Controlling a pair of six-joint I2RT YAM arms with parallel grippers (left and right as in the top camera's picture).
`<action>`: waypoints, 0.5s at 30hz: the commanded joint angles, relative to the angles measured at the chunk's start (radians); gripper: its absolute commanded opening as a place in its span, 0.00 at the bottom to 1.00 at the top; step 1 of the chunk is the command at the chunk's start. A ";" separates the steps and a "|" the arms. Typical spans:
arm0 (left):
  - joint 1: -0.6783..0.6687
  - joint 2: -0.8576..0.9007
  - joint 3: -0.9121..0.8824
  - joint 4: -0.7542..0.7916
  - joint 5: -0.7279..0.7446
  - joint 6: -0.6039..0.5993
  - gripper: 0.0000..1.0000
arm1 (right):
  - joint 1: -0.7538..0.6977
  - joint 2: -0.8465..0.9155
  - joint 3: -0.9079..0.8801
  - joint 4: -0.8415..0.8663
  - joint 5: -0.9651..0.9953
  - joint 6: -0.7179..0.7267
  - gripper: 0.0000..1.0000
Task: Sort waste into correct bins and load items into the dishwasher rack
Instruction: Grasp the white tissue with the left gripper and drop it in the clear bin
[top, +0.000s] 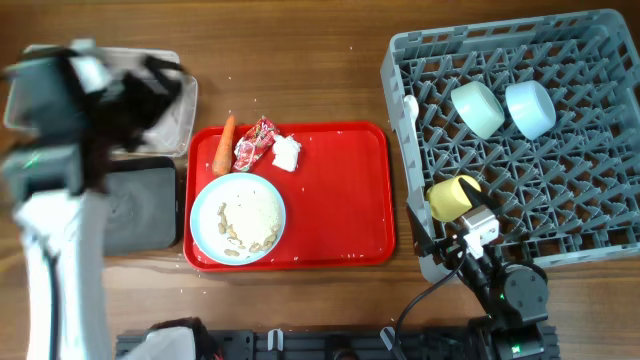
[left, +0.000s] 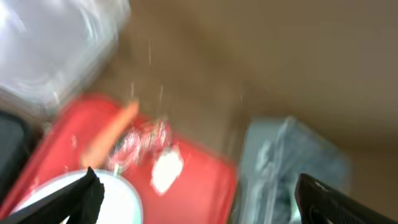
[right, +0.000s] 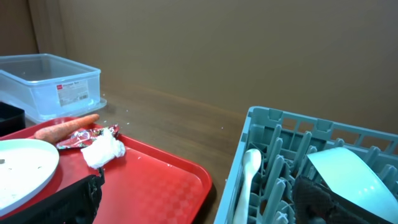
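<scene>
The right end effector (right: 198, 186) is released, its dark fingers spread wide around nothing. It hangs over the near corner of the dishwasher rack (top: 392, 80), just beside the yellow cup (top: 453, 197) lying inside. Farther back in the rack sit two light-blue bowls (top: 478, 108), with the white spoon (top: 410, 110) along its tray-side wall.

The left end effector (left: 198, 186), blurred, is also released and empty, above the clear tub (top: 182, 112); the black tray (top: 140, 205) lies beside the tub.

Between bins and rack, the red serving tray (top: 340, 200) carries the carrot (top: 223, 145), wrapper (top: 254, 143), tissue (top: 287, 153) and the plate (top: 205, 215) of crumbs (top: 250, 225) on the worktop (top: 300, 70).
</scene>
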 joint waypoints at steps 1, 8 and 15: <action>-0.282 0.238 -0.007 -0.048 -0.303 0.064 1.00 | -0.003 -0.013 -0.002 0.005 -0.017 0.015 1.00; -0.505 0.647 -0.007 0.130 -0.435 0.083 0.73 | -0.003 -0.013 -0.002 0.005 -0.017 0.015 1.00; -0.519 0.732 -0.006 0.173 -0.431 0.082 0.39 | -0.003 -0.013 -0.002 0.005 -0.017 0.015 1.00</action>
